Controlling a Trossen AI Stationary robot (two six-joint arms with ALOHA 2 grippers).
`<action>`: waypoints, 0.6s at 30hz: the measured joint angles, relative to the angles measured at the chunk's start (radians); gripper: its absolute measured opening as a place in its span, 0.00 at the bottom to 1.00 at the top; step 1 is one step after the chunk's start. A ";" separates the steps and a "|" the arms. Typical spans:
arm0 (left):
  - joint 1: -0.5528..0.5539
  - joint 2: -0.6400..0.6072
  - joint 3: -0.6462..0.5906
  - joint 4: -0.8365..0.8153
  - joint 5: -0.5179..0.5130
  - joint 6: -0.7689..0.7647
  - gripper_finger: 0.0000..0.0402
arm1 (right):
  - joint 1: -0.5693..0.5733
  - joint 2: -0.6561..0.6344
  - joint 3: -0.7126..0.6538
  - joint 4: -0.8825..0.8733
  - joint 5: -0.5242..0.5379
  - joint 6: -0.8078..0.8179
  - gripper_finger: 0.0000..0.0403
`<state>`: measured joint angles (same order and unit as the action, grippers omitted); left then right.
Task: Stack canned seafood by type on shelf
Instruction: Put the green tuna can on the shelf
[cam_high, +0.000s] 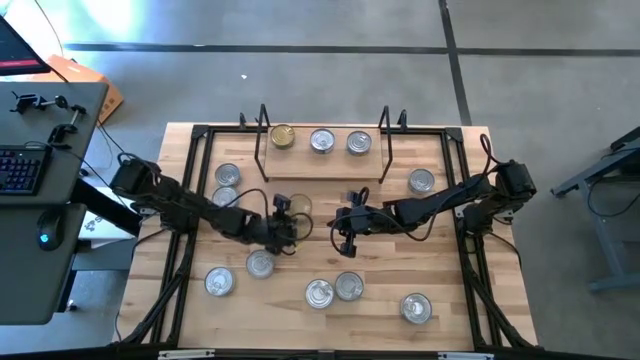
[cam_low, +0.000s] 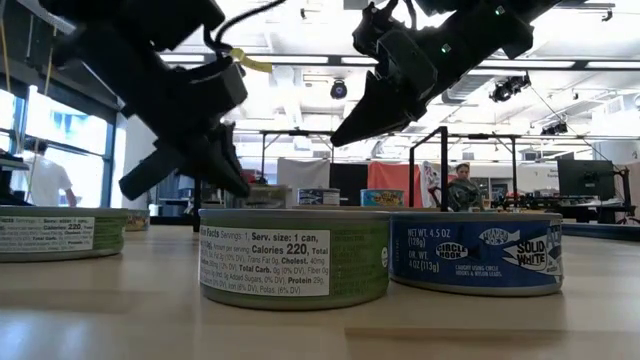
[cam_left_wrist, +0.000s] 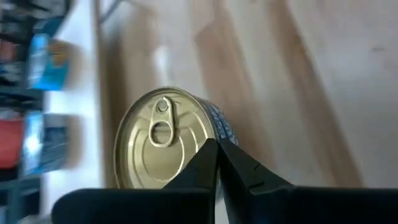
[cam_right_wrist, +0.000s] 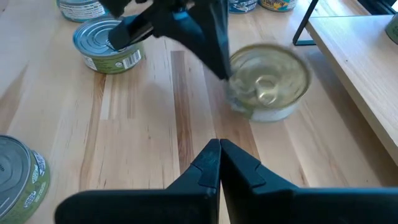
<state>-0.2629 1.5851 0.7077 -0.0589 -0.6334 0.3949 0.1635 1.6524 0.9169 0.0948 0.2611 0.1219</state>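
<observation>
From above, I've got the left gripper (cam_high: 291, 226) mid-tabletop beside a gold tin (cam_high: 298, 207); the shelf (cam_high: 322, 160) at twelve o'clock holds three tins, one gold, two silver. The right gripper (cam_high: 346, 222) waits at centre, jaws clenched, empty. Low view: green- and blue-label tins up front. Left wrist: jaws pinched together against the gold tin's side, not around it. Looks like a missed pick; next I'd reopen and straddle it.

**Tins spread over table and shelf**

Three tins, one gold-lidded (cam_high: 283, 136) and two silver-lidded (cam_high: 322, 140), are set in a row on the light-wood shelf (cam_high: 320, 165). A gold-lidded pull-tab tin (cam_left_wrist: 163, 138) is seen mid-table; silver-lidded tins (cam_high: 319, 293) are scattered around
</observation>
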 joint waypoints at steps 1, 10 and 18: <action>-0.007 0.000 0.006 -0.010 -0.032 0.000 0.00 | 0.000 0.000 0.000 0.000 0.000 0.000 0.00; 0.017 -0.001 0.023 -0.005 -0.219 0.000 0.00 | 0.000 0.000 0.000 0.000 0.000 0.000 0.00; 0.256 -0.040 0.023 -0.006 -0.049 -0.034 0.00 | 0.000 0.000 0.000 0.000 0.000 -0.010 0.00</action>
<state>-0.0068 1.5451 0.7303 -0.0650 -0.6828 0.3605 0.1635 1.6524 0.9169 0.0948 0.2615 0.1116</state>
